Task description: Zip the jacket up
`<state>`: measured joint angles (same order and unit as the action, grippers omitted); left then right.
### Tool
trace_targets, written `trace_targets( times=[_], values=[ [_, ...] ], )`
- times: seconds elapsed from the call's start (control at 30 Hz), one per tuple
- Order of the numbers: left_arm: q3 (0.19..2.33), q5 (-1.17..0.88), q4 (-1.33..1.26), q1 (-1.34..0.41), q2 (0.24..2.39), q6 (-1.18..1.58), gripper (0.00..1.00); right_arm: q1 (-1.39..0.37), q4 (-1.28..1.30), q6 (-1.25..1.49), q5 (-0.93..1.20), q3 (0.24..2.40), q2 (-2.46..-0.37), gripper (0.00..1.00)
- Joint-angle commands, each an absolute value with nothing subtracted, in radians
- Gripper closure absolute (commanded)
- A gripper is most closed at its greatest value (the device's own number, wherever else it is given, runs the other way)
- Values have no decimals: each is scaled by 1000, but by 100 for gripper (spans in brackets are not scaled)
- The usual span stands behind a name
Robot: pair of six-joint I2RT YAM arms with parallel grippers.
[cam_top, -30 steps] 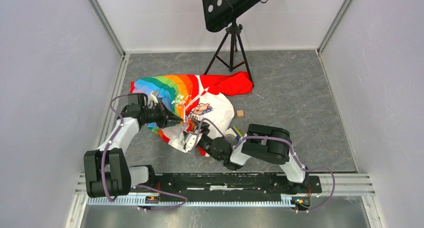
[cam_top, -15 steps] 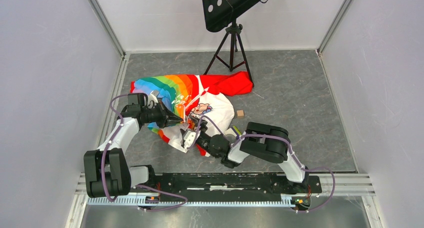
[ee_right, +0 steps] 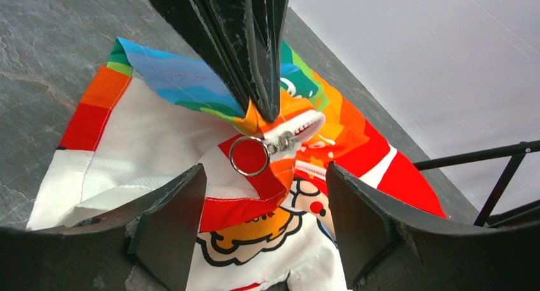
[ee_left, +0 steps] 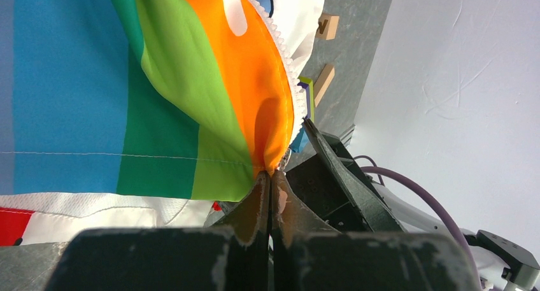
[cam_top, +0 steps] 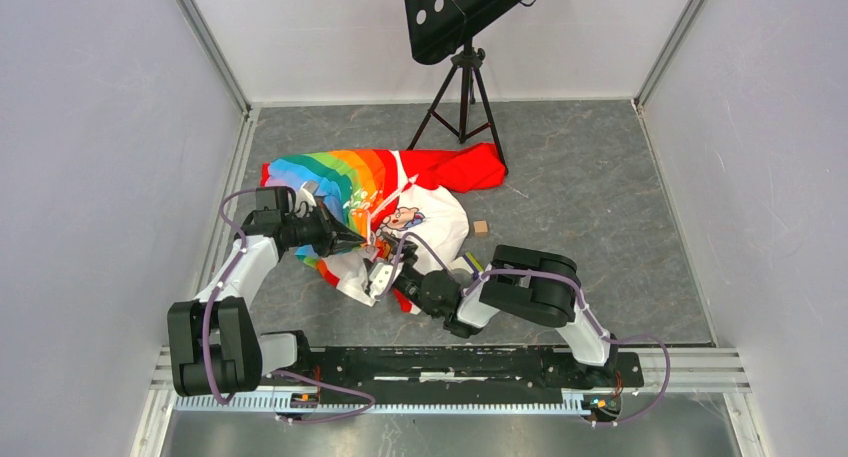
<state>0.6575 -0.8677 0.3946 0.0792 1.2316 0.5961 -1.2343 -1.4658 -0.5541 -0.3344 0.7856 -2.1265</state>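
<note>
**Right arm nudged in; ring pull now framed, not yet taken**

- The jacket (cam_top: 400, 192) lies crumpled on the worktop (cam_top: 600, 197), left of centre. Rainbow panel to the far left, red sleeve trailing far right toward the music stand (cam_top: 462, 17), white printed front nearest me.
- My left fingers (ee_left: 270, 179) are pinched closed on the orange hem corner at the zip's lower end, holding it up off the worktop. The hold is unchanged over the last second.
- My right fingers (cam_top: 381, 274) are spread wide and hold nothing. Over that second the arm crept slightly left, toward the lifted hem.
- In the right wrist view the ring pull (ee_right: 248, 155) hangs from the slider (ee_right: 284, 140) in the gap between my fingers, touching neither.
- White zipper teeth (ee_left: 284, 62) run bare along the orange edge, so the zip looks unclosed. I cannot tell whether both sides are seated in the slider.
- My judgement: the approach is about done. Closing on the ring comes next, with the left keeping the hem taut.
</note>
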Motion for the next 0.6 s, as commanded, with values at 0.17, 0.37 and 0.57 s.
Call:
trace_targets(
  times=[0.17, 0.37, 0.57],
  values=[
    [664, -897, 368, 85, 1220, 580, 98, -1207, -1792, -482, -283, 758, -2127, 26],
    [665, -898, 368, 84, 1214, 581, 98, -1204, -1785, -486, -255, 781, -2132, 29],
    [664, -903, 362, 84, 1222, 583, 98, -1204, -1768, -476, -247, 781, -2112, 33]
  ],
)
